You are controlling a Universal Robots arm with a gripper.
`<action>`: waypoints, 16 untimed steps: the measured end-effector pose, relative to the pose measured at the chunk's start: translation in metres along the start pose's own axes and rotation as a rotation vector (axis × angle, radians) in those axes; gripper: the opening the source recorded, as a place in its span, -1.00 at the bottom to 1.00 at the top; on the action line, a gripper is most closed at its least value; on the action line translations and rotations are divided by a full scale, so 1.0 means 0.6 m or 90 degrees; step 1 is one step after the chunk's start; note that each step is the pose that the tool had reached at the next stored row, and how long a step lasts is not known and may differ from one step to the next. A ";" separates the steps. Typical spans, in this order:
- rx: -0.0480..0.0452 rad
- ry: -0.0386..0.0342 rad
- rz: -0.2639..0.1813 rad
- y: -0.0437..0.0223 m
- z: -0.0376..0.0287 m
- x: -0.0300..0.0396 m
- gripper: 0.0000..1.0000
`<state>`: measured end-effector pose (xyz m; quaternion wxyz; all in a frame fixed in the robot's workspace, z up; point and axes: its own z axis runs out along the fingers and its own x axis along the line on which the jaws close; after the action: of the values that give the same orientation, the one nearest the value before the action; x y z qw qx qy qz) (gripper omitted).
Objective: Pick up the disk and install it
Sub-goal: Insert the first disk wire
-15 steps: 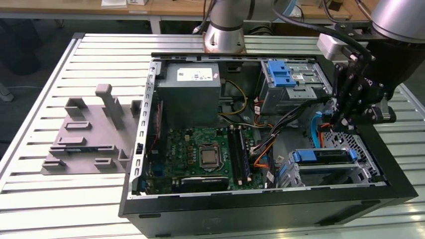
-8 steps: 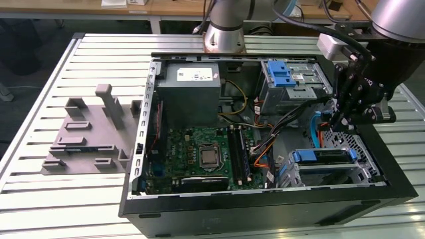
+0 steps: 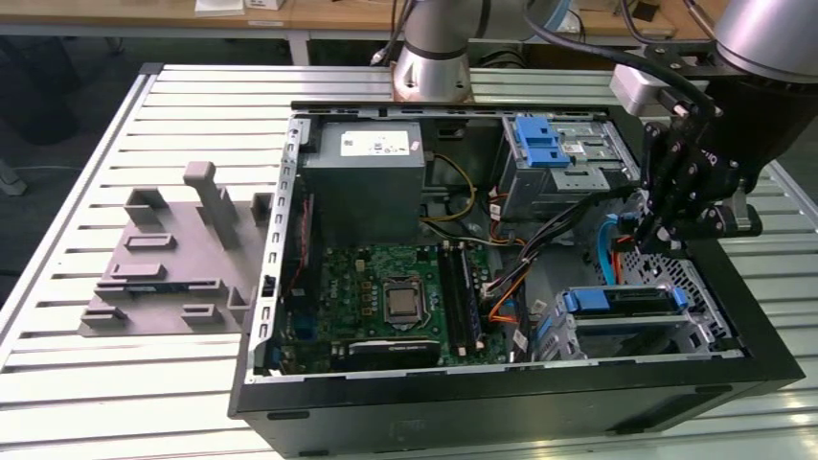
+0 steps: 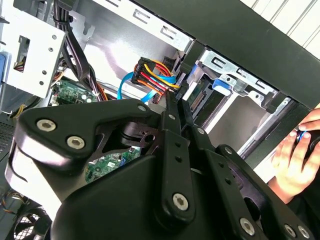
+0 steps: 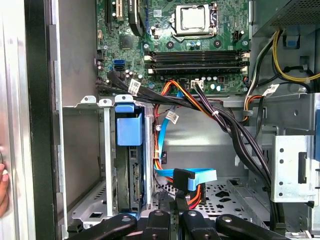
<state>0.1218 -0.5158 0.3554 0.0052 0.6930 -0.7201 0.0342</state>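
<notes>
Black steel PC case lies open on its side on the slatted metal table, filling the centre and right of the exterior view. Grey foam fixture sits on the table at that view's left, apart from the case. Inside the case: grey power supply upper centre, green motherboard below it, empty drive cage with a blue latch upper right. Robot arm base stands at top centre; its black wrist comes in from the top right.

Gripper hangs inside the case at the right of the exterior view, just above the lower drive cage, near the blue flat cable and its connector. Fingers pressed together with nothing between them, best seen in the second wrist view.

The disk already sits in the lower-right cage in its blue bracket; in the first wrist view it stands edge-on, lower left of centre. A person's hand shows at the right edge of the second wrist view, outside the case.
</notes>
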 end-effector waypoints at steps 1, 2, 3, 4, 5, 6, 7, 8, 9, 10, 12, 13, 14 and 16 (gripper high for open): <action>0.0000 0.0000 0.000 0.000 0.000 0.000 -0.67; 0.0000 0.0000 0.000 0.000 0.000 0.000 -0.67; 0.0000 0.0000 0.000 0.000 0.000 0.000 -0.67; 0.0000 0.0000 0.000 0.000 0.000 0.000 -0.65; 0.0000 0.0000 0.000 0.000 0.000 0.000 -0.52; 0.0000 -0.0001 0.000 0.000 0.000 0.000 -0.52; 0.0001 0.0000 0.000 0.000 0.000 0.000 -0.52; 0.0007 0.0001 0.000 0.000 0.000 0.000 -0.52; 0.0018 0.0002 0.000 0.000 0.000 0.000 -0.52; 0.0033 0.0003 0.000 0.000 0.000 0.000 -0.52; 0.0069 0.0008 0.000 0.000 0.000 0.000 -0.52; 0.0081 0.0008 0.000 0.000 0.000 0.000 -0.52; 0.0083 0.0008 0.000 0.000 0.000 0.000 -0.52; 0.0084 0.0008 0.000 0.000 0.000 0.000 -0.55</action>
<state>0.1216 -0.5158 0.3552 0.0011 0.6927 -0.7201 0.0393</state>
